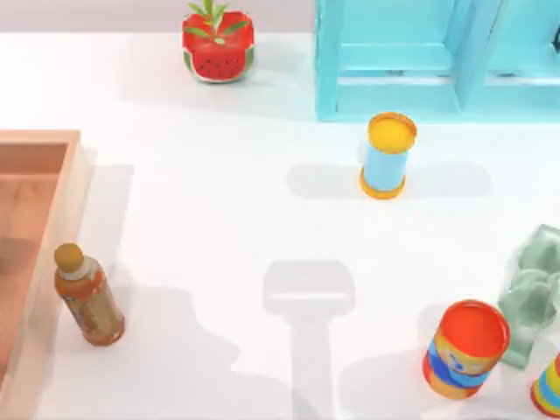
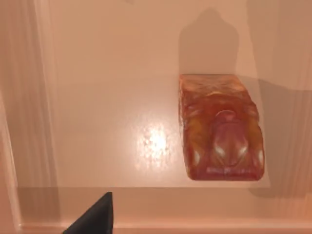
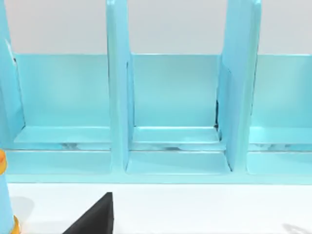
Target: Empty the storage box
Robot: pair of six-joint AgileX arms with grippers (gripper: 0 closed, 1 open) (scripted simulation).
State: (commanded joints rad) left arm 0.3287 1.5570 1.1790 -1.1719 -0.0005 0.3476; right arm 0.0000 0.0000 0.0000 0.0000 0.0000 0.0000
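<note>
Work looked partly done: the storage box (image 1: 52, 188) sat at the table's left edge, a bottle (image 1: 87, 293) just outside its rim, an orange block (image 2: 222, 129) inside it beneath the left gripper (image 2: 95, 217), whose grip I couldn't tell.

Orange-tan storage box (image 1: 52, 188) — turquoise shelf (image 1: 411, 61), watermelon-patterned red-green pot (image 1: 218, 45).
</note>
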